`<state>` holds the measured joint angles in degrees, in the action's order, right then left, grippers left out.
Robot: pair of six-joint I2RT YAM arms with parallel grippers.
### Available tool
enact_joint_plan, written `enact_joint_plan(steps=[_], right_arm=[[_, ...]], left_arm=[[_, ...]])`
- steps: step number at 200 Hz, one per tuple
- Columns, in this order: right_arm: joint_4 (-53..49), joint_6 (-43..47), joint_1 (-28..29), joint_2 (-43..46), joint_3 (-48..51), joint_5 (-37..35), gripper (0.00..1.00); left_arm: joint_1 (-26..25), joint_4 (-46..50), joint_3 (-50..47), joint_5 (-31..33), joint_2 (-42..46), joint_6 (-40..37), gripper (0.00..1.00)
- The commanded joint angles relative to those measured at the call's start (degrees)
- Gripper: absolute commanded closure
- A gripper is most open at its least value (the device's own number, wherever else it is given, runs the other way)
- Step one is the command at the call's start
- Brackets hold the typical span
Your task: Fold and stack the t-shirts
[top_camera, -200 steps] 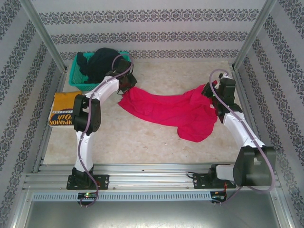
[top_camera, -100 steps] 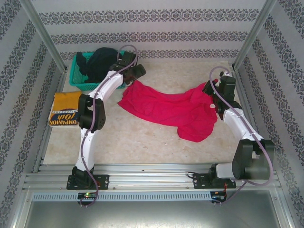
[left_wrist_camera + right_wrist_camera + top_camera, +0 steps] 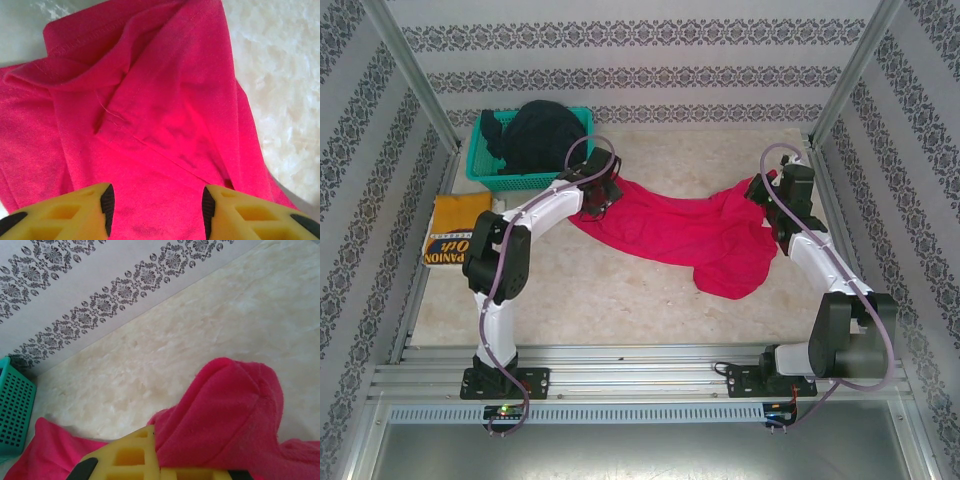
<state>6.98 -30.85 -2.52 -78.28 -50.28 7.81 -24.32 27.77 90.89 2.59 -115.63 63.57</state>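
Observation:
A bright red t-shirt [image 3: 670, 235] lies crumpled across the middle of the table. My left gripper [image 3: 601, 192] hovers over its left end. In the left wrist view the gripper [image 3: 156, 210] is open, its yellow fingers [image 3: 82, 210] apart, with flat red t-shirt [image 3: 150, 100] cloth below and between them. My right gripper [image 3: 767, 196] is shut on the shirt's right end, and a bunch of red cloth [image 3: 230, 415] bulges over its yellow fingers [image 3: 135, 455]. A mustard-yellow t-shirt [image 3: 453, 238] with black lettering lies folded at the left. Dark t-shirts [image 3: 535, 130] are heaped in the basket.
A teal mesh basket [image 3: 490, 172] stands at the back left, just behind my left gripper. Patterned walls and metal posts close in the table on three sides. Bare marble tabletop [image 3: 620, 300] stretches in front of the red shirt.
My left gripper let go of the shirt's left end and opened, then moved away from the basket, over that end. The right arm held still.

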Motion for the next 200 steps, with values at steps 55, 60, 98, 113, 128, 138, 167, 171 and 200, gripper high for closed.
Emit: enact_joint_plan(steps=[55,60,98,113,128,138,167,171,200], right_arm=[[1.73,-0.11,-0.71,1.55,1.14,0.74,1.00],[1.81,-0.12,-0.75,1.68,1.24,0.67,1.00],[1.72,-0.29,-0.97,1.82,1.50,0.87,1.00],[1.67,-0.31,-1.04,1.90,1.51,0.89,1.00],[1.72,-0.34,-1.08,1.82,1.39,0.89,1.00],[1.71,-0.46,-1.09,1.73,1.33,0.86,1.00],[1.74,-0.68,-1.08,1.64,1.24,0.98,1.00],[1.72,-0.63,-1.06,1.64,1.24,1.00,1.00],[1.62,-0.68,-1.08,1.65,1.33,0.98,1.00]], left_arm=[[0.21,3.08,5.76,4.44,-7.34,4.25,0.56],[0.23,2.92,5.79,4.38,-7.62,4.65,0.56],[0.76,2.50,6.27,3.61,-9.75,5.49,0.56],[1.09,2.14,6.24,3.56,-10.24,5.61,0.57],[1.32,1.81,6.40,3.43,-10.73,5.68,0.57],[1.54,1.86,6.65,3.15,-11.12,5.70,0.57],[1.92,1.71,6.93,2.61,-11.94,6.24,0.57],[2.00,1.63,6.93,2.39,-12.10,6.30,0.57],[2.30,1.09,6.85,1.72,-12.60,6.78,0.62]])
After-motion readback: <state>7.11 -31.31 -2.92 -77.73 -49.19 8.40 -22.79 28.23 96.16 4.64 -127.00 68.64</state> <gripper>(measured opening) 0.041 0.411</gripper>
